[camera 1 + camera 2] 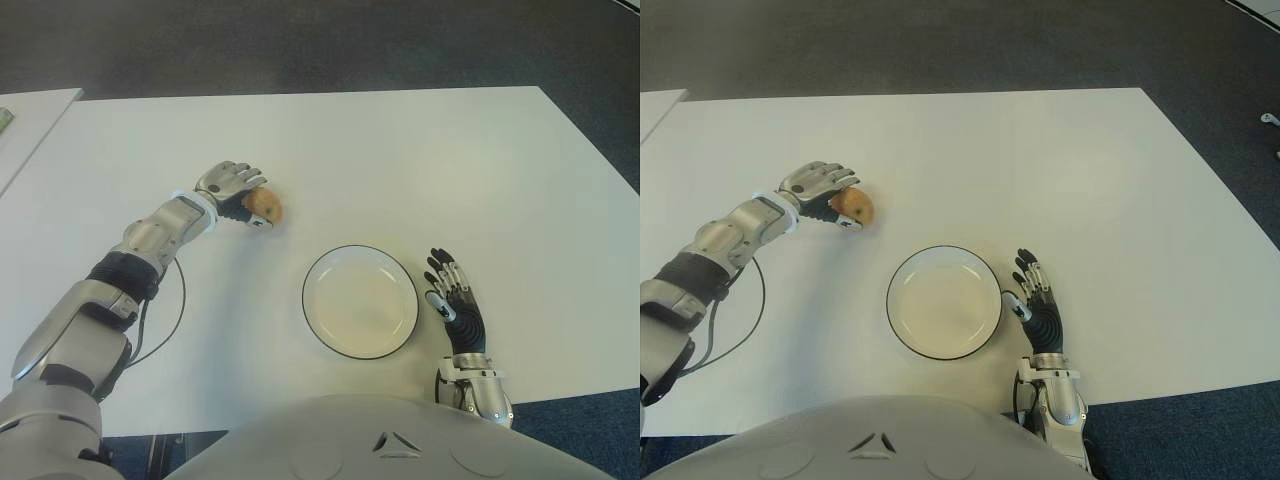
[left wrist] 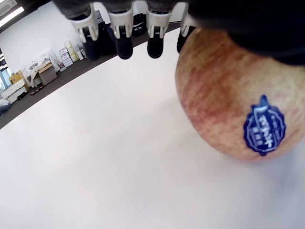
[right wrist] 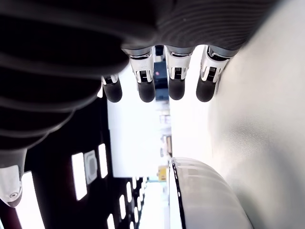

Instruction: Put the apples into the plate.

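One reddish-yellow apple [image 1: 268, 207] with a blue sticker [image 2: 261, 128] sits on the white table [image 1: 420, 170], left of centre. My left hand [image 1: 248, 196] is cupped over it from the left. In the left wrist view its fingers [image 2: 123, 36] stretch out past the apple and are not closed round it; the apple shows against the palm side. The white plate [image 1: 311, 300] with a dark rim stands empty near the front edge, to the right of the apple. My right hand [image 1: 450, 290] shows just right of the plate, fingers spread and holding nothing.
A second white table [image 1: 30, 120] shows at the far left, with a gap between the two. A black cable [image 1: 172, 318] loops beside my left forearm. Dark floor lies beyond the table's far edge [image 1: 300, 94].
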